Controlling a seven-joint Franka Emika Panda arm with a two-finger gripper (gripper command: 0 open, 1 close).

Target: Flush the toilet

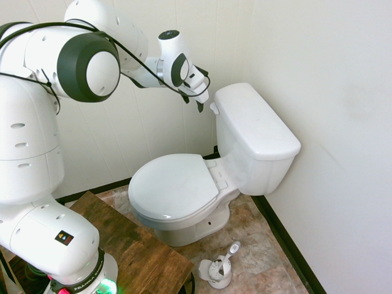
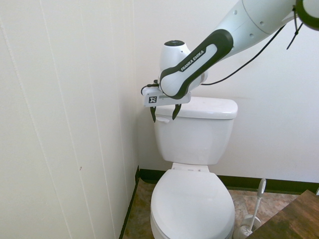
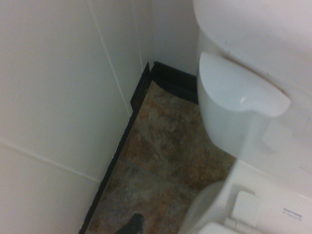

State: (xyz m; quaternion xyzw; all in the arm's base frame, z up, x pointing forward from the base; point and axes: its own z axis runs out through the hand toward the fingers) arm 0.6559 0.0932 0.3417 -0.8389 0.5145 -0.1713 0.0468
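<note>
Both exterior views are bright and mostly sharp; the right wall (image 1: 331, 122) glows pale, almost washed out; the toilet (image 1: 174, 187) carries soft highlights, its edges staying readable. The wrist view is dimmer, greyer and soft with blur; a small glare spot sits on the flush lever (image 3: 241, 90); the print looks smeared.
</note>
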